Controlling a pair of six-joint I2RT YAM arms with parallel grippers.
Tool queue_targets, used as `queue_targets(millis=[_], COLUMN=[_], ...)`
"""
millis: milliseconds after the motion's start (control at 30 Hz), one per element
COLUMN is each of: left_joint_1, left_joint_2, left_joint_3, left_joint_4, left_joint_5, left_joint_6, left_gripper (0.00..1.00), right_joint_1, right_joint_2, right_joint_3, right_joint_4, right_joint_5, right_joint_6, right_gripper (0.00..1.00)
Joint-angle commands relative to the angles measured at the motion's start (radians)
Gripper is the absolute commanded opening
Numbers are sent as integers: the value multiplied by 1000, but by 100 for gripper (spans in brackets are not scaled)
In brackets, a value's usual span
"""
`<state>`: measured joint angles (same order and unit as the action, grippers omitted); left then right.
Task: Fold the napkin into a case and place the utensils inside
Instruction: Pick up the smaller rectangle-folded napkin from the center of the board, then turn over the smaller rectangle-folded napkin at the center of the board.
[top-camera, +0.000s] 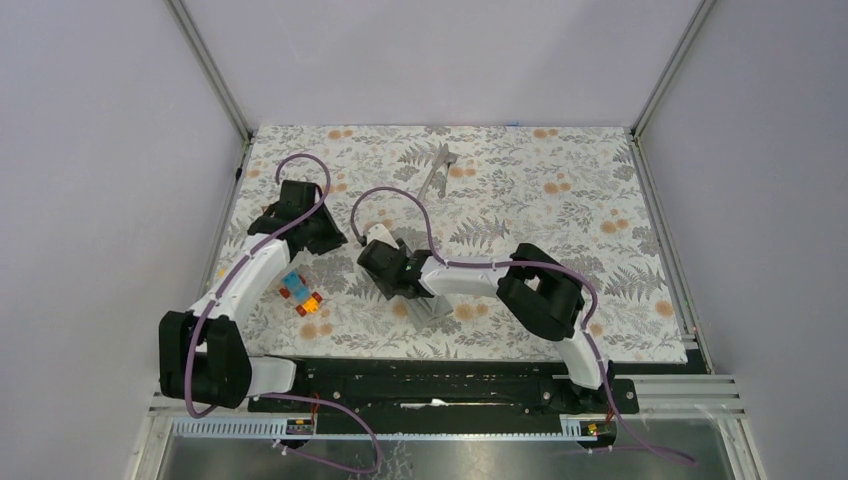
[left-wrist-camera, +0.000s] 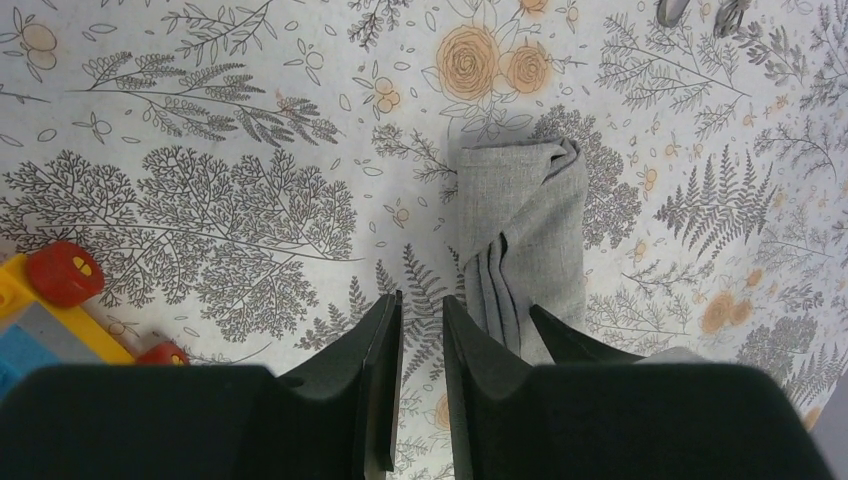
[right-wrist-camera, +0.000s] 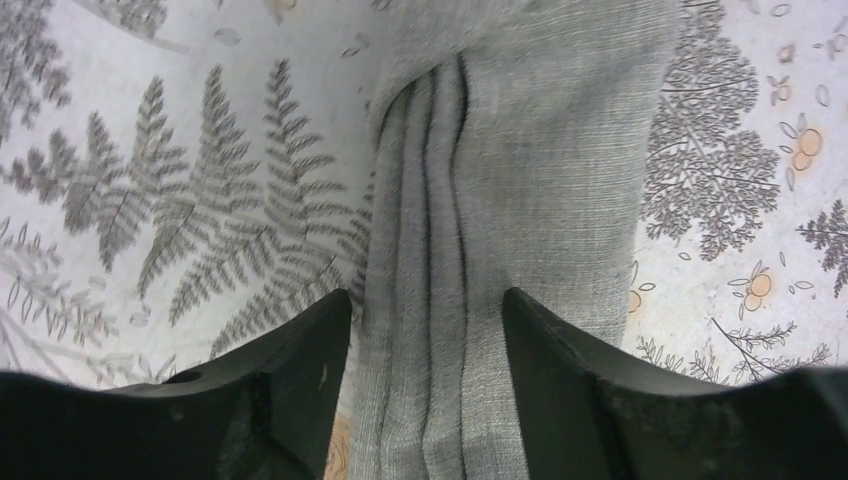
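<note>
Currently the right hand (right-wrist-camera: 425, 300) stands open astride the folded plain grey cloth napkin (right-wrist-camera: 540, 150). The left hand (left-wrist-camera: 421, 300), narrowly parted and empty, hovers just beside it. Slim silver metal utensils (top-camera: 437, 170) lie close together on the floral-clothed bench (top-camera: 580, 170).

Lab test cell: boxed in by plain pale panels (top-camera: 90, 150) and aluminium posts (top-camera: 212, 70), robot arms (top-camera: 470, 275) bolted to a black rail (top-camera: 430, 385) at the surface (top-camera: 560, 170) edge.

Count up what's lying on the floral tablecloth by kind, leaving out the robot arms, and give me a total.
Folded grey napkin: 1
Silver utensils: 2
Toy block cluster: 1
Total: 4
</note>
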<state>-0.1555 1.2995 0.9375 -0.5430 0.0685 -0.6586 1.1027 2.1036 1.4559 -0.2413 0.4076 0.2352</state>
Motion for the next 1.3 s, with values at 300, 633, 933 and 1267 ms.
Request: queue_targets(millis=[300,633,933,1267], left_joint_1=[1,1,1,-43], left_joint_2=[-108,-167,-143,-32], left_joint_3=[-10,27,35,-19], left_joint_4=[-16,-64,-64,103], left_joint_5=[-12,8,80,364], left_joint_6=[19,28,20,26], left_gripper=[26,26,25,27], right_joint_1=[7,-175,-379,-609], right_joint_2=[-40,-249,-158,-76], right_joint_3=[-19,-136,-477,-582], right_joint_4=[38,106,851,880], right_joint_5=[98,-840,-1303,-1417], right_joint_6=[43,253,748,651], right_gripper=[7,0,0,11])
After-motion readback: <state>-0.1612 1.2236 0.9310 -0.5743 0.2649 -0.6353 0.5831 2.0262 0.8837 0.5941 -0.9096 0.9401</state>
